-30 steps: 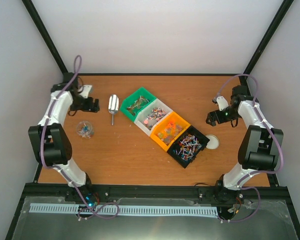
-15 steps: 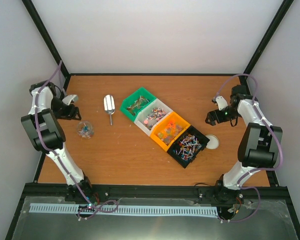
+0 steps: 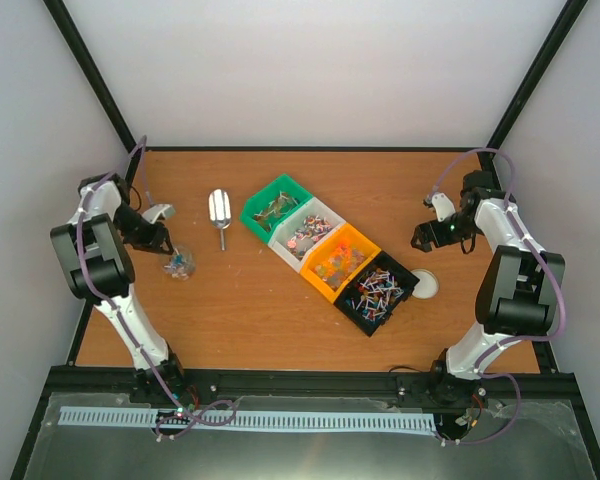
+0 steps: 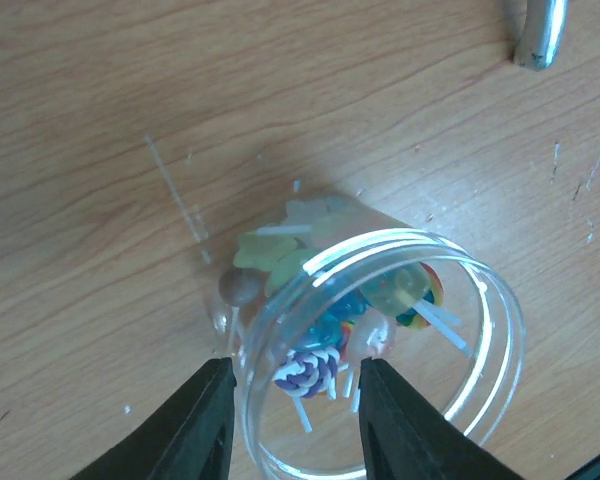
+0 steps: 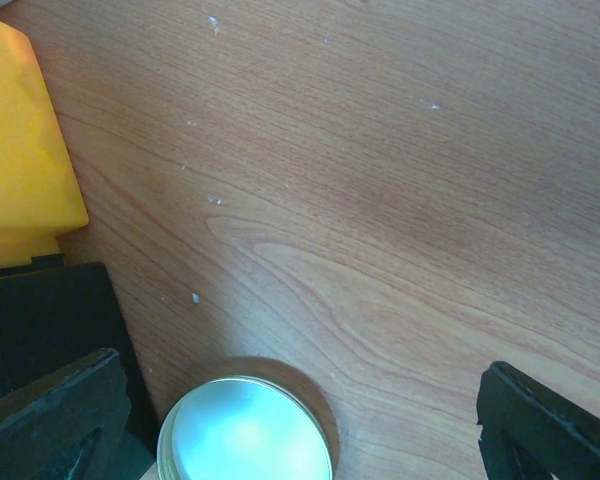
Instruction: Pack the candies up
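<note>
— How far are we?
— Barely begun: few candies [image 4: 305, 370] in the jar [image 4: 500, 330] at nine o'clock, most in central bins [image 3: 248, 213].
— Fingers?
— Our left fingers [image 4: 195, 430] straddle its rim, grip unclear; right fingers [image 5: 50, 420] gape empty.

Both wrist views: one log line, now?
left gripper: jaws astride clear plastic jar rim; right gripper: jaws open near round silver lid; candies in jar

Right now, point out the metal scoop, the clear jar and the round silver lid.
metal scoop [image 3: 219, 207], top external view, on its bowl.
clear jar [image 4: 405, 238], left wrist view, on the far part of the rim.
round silver lid [image 5: 245, 432], right wrist view, on the middle of its top face.
</note>
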Robot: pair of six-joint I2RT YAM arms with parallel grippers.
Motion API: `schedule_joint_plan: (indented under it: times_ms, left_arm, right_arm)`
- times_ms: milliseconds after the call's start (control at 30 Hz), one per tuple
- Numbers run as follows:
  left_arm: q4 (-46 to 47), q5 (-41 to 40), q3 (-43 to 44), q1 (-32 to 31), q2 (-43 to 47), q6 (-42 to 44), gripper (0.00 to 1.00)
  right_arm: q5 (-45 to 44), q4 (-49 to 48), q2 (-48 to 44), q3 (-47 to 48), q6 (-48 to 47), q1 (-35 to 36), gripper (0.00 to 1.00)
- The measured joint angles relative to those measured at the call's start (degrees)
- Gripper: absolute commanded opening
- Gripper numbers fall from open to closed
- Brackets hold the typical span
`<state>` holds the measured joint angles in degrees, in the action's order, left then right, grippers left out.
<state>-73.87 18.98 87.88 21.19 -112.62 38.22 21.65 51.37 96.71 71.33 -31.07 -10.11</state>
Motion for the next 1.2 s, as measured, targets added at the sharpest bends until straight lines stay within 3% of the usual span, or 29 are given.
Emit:
schedule_joint_plan:
  times_ms: [267,500,700,967,1200]
  left_arm:
    - [2.6,0.1,-5.7,-4.7,1.7,0.5,0.27]
    - [3.7,2.5,-12.9,-12.8,7.7,-0.3,0.24]
    - [5.1,6.2,-18.7,-21.1,10.1,-5.8,0.21]
    - [10.8,9.4,-22.8,-32.6,12.8,-16.1,0.22]
    - [14.9,11.0,-23.0,-42.5,13.3,-20.3,0.27]
  right_arm:
    - [0.0,0.3,0.0,0.0,0.0,0.0,0.93]
    - [0.0,0.3,-0.1,-0.3,-0.7,0.0,0.9]
    - [-0.9,0.3,-1.6,-2.8,-2.9,-0.1,0.85]
    - [-4.1,0.5,-5.2,-7.3,-7.5,-1.4,0.72]
    - [-7.3,-0.2,-5.6,-11.3,-9.8,-3.3,0.61]
